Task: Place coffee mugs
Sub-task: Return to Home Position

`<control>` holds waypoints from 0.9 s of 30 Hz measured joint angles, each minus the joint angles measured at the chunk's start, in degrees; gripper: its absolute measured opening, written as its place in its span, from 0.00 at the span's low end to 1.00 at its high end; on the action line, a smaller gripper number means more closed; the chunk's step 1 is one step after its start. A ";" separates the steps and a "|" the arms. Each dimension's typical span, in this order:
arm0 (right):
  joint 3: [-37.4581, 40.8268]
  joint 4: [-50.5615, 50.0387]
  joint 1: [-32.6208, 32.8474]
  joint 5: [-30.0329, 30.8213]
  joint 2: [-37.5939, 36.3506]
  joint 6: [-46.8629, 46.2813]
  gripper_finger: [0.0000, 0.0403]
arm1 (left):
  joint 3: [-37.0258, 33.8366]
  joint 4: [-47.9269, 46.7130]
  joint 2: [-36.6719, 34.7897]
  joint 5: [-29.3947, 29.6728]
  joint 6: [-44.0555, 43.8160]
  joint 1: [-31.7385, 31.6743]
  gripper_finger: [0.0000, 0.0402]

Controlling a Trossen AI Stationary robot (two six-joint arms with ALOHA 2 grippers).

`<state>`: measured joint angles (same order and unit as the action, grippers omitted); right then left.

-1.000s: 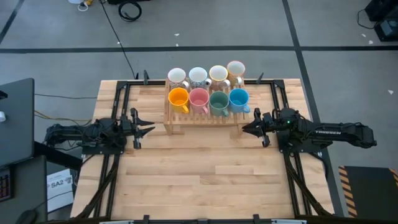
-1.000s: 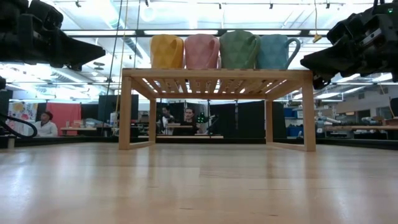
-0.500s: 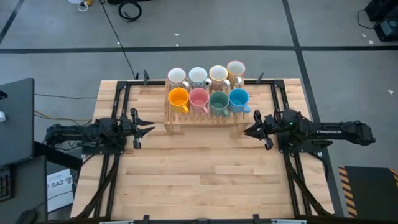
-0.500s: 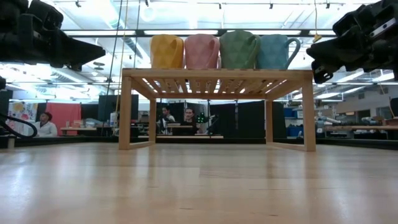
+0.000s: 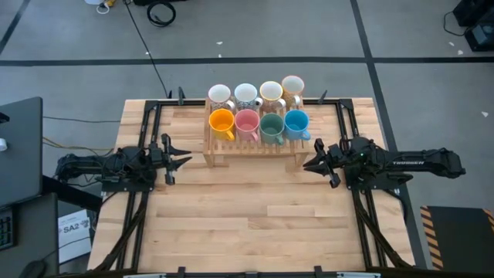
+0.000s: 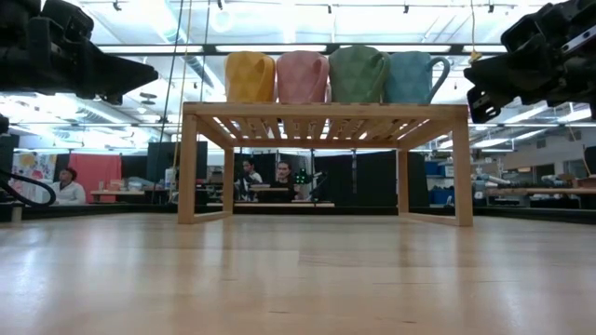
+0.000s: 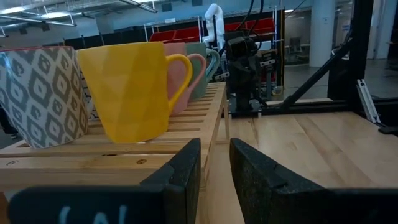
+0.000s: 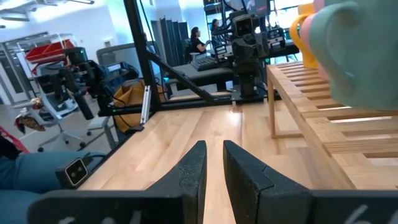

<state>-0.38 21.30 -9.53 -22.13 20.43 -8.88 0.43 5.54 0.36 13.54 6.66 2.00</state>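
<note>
Eight coffee mugs stand on their bases in two rows on the slatted top of a wooden rack (image 5: 251, 150) at the table's far middle. The near row is orange (image 5: 221, 122), pink (image 5: 246, 121), green (image 5: 271, 126) and blue (image 5: 296, 122). Behind them are white and cream ones (image 5: 219, 95), some of them dark-patterned (image 7: 40, 93). My left gripper (image 5: 184, 158) (image 7: 215, 144) hovers level off the rack's left end, pointing at it. My right gripper (image 5: 307, 163) (image 8: 214, 146) hovers off the rack's right end. Each shows a narrow gap between its fingers, with nothing in it.
Black frame rails (image 5: 147, 131) run along both sides of the table under the arms. The near half of the wooden table (image 5: 247, 224) is bare board. A dark monitor (image 5: 19, 150) stands off the left edge. People sit in the room beyond the far edge (image 6: 279, 177).
My right gripper has swung a little away from the rack's right end, toward the table's right and near edges, staying level with the same finger gap. The mugs and the rack have not moved.
</note>
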 joint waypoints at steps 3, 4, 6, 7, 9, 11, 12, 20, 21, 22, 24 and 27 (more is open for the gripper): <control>0.00 -0.02 0.38 0.00 -0.04 0.00 0.15 | 0.00 0.04 0.00 -0.02 -0.01 0.00 0.23; 0.00 -0.05 0.54 0.00 -0.24 0.02 0.15 | 0.00 0.04 0.00 -0.02 -0.01 0.00 0.23; 0.00 -0.39 0.88 -0.02 -0.96 0.16 0.15 | 0.00 0.06 0.00 -0.02 -0.01 0.00 0.23; 0.00 -0.99 1.08 -0.04 -1.60 1.13 0.15 | 0.00 0.07 0.00 -0.02 -0.01 0.00 0.23; 0.00 -2.59 1.75 0.18 -2.93 4.30 0.15 | 0.00 0.09 0.00 -0.02 0.00 0.00 0.23; 0.00 -4.46 2.84 2.41 -4.05 6.00 0.15 | 0.00 0.10 0.00 -0.04 -0.01 0.00 0.23; 0.00 -5.01 3.44 4.24 -4.69 6.16 0.15 | 0.00 0.11 0.00 -0.04 -0.01 0.00 0.23; 0.02 -11.27 8.54 21.10 -8.65 7.15 0.15 | 0.00 0.22 0.00 -0.04 -0.01 0.00 0.23; 0.02 -12.01 9.06 21.97 -9.14 7.15 0.15 | 0.00 0.22 0.00 -0.06 -0.01 0.00 0.23; 0.02 -12.67 9.51 22.44 -9.64 7.15 0.15 | 0.00 0.22 0.00 -0.07 -0.01 0.00 0.23; 0.02 -13.72 10.26 22.54 -10.81 7.17 0.15 | 0.00 0.22 0.00 -0.07 -0.02 0.00 0.23; 0.02 -15.97 10.95 22.54 -12.37 7.15 0.15 | 0.00 0.22 0.00 -0.07 -0.03 0.00 0.23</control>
<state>-0.36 5.33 1.43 0.41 8.05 -1.74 0.43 5.76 0.36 13.47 6.63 2.00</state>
